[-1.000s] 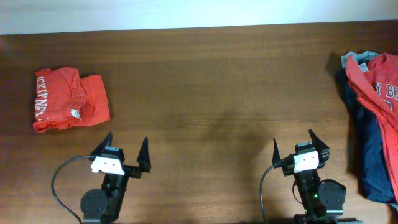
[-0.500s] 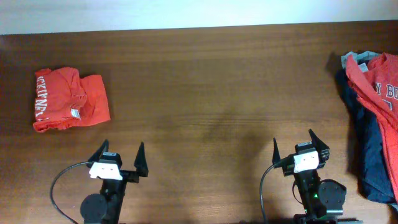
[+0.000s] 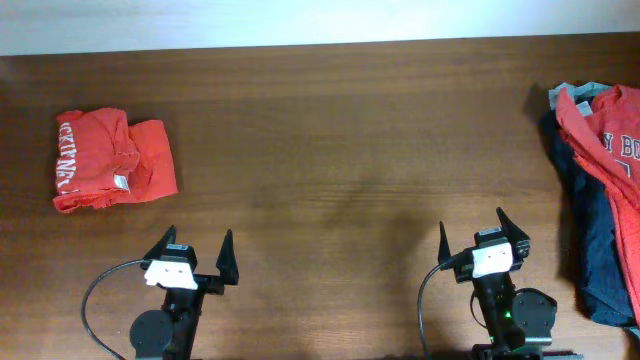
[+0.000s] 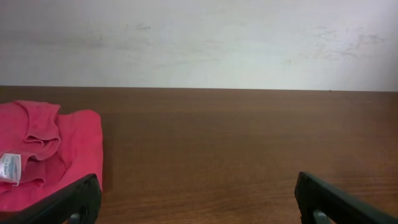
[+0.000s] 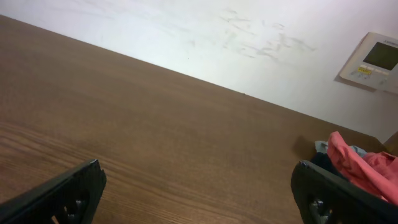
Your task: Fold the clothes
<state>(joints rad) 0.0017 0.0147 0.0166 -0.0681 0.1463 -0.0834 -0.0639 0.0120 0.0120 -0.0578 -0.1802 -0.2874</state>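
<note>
- A soft orange-red cotton T-shirt [image 3: 113, 160], folded into a lumpy, roughly square bundle, lies on the far left of the table, well apart from both arms.
- White arched lettering [image 3: 66, 153] runs along its left edge, and a small white label [image 3: 121, 183] shows near its front edge. The cloth is creased and puckered round the neckline.
- A heap of unfolded garments [image 3: 600, 200] lies at the right edge, partly cut off by the picture. It has a red top with white and navy lettering [image 3: 622, 140] over a crumpled navy piece [image 3: 592, 255], and a pale grey-blue edge [image 3: 580, 90] peeps out at the far end.
- The left gripper [image 3: 200, 232] is near the front edge, its two black pointed fingers spread wide with nothing between them. In the left wrist view the shirt lies ahead of it and to its left.
- The right gripper [image 3: 470, 220] is likewise gaping and empty, also near the front edge, with the heap off to its right.
- Each gripper has a white block behind the fingers, and a thin black cable [image 3: 97, 285] loops beside the left arm.
- The table [image 3: 340, 130] is dark brown wood with a fine straight grain and a dull sheen.
- Beyond it is a plain white wall [image 4: 199, 37] with faint scuffs. A pale wall panel with a small screen [image 5: 377, 61] shows in the right wrist view.
</note>
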